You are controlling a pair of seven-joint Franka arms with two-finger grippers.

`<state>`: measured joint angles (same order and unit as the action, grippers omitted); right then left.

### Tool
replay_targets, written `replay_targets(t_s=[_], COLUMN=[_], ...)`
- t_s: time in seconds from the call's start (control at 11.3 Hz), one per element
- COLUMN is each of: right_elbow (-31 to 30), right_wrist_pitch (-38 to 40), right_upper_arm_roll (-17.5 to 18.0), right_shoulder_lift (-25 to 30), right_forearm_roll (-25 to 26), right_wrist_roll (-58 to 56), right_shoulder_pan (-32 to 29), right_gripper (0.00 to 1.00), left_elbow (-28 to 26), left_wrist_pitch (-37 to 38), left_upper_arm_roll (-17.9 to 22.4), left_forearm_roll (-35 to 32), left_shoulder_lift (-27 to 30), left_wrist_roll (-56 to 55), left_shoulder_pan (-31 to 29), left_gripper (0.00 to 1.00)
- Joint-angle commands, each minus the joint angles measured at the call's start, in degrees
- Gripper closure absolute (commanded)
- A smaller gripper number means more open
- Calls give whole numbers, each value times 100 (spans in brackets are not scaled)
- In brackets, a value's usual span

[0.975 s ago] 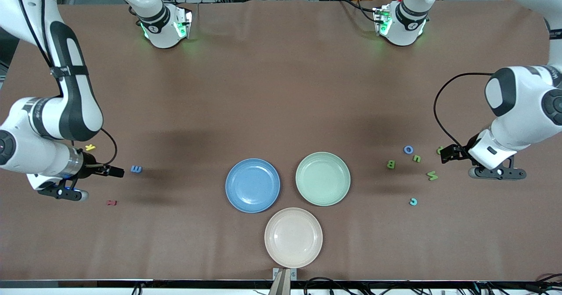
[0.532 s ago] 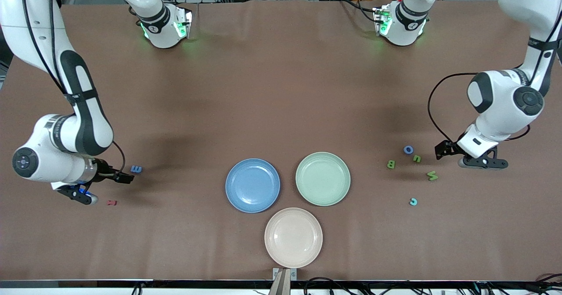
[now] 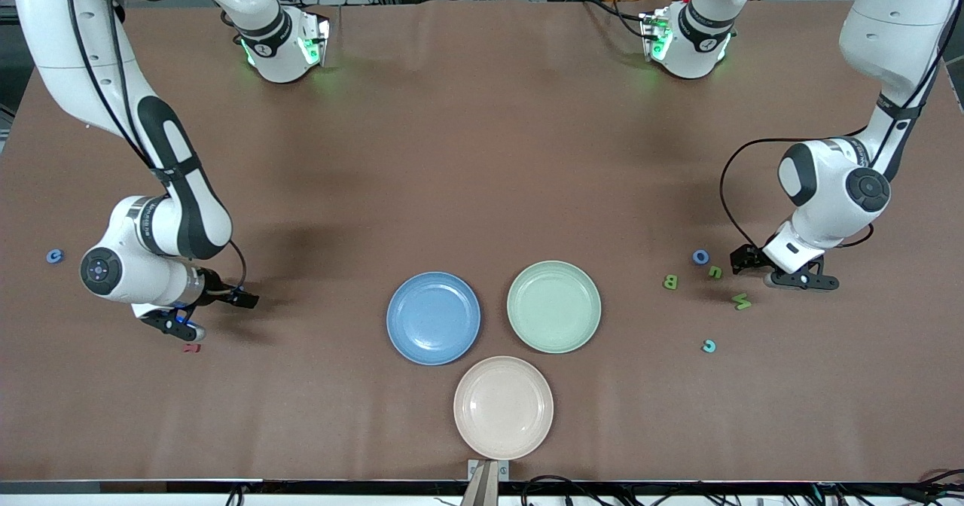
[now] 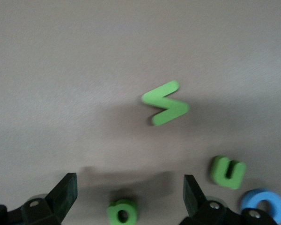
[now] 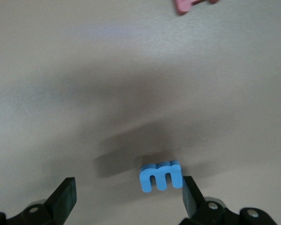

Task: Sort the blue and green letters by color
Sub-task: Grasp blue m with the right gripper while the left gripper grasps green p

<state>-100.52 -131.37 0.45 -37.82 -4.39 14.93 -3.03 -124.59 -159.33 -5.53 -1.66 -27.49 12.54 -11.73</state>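
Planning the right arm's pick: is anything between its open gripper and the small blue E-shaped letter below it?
Nothing visible. The right gripper hangs open above the small blue E-shaped letter, bare brown table around it. The small dark red letter lies well apart.

Plates: blue plate point(image 3: 433, 318), green plate point(image 3: 553, 306), pink plate point(image 3: 503, 407), close together.
Stray: dark red letter point(image 3: 192, 348) on table point(image 3: 482, 152).

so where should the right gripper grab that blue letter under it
Best from straight above, fingers on its two long straight edges. In the right wrist view the blue letter lies flat on the table between the open right gripper fingers, close to one fingertip, so the gripper likely needs centring first. It is thin, so only its edges offer a hold.
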Motion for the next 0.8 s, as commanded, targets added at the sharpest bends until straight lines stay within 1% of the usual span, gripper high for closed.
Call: replay_targets(t_s=[0.0, 0.27, 0.53, 0.71], right_elbow=[-135, -230, -231, -231], right_wrist_pitch=[-82, -309, -372, -372], right_upper_arm_roll=[8, 8, 8, 8], right_shoulder_lift=[81, 46, 2, -33], right_forearm_roll=[-18, -18, -18, -18], right_wrist_roll=[-926, -1308, -1300, -1300], right_shoulder_pan=[-65, -180, -180, -180], right_gripper=[0, 0, 0, 0], left_elbow=[-127, -276, -355, -434], left_wrist_pitch=[-63, -63, -63, -63], left_upper_arm_roll=[-53, -53, -62, -71], left_forearm_roll=[51, 51, 43, 43], left_shoulder_lift=[7, 33, 60, 121], left_wrist_roll=[451, 460, 513, 662], left_shoulder_pan=[-206, -189, -180, -189], left_gripper=[0, 0, 9, 10])
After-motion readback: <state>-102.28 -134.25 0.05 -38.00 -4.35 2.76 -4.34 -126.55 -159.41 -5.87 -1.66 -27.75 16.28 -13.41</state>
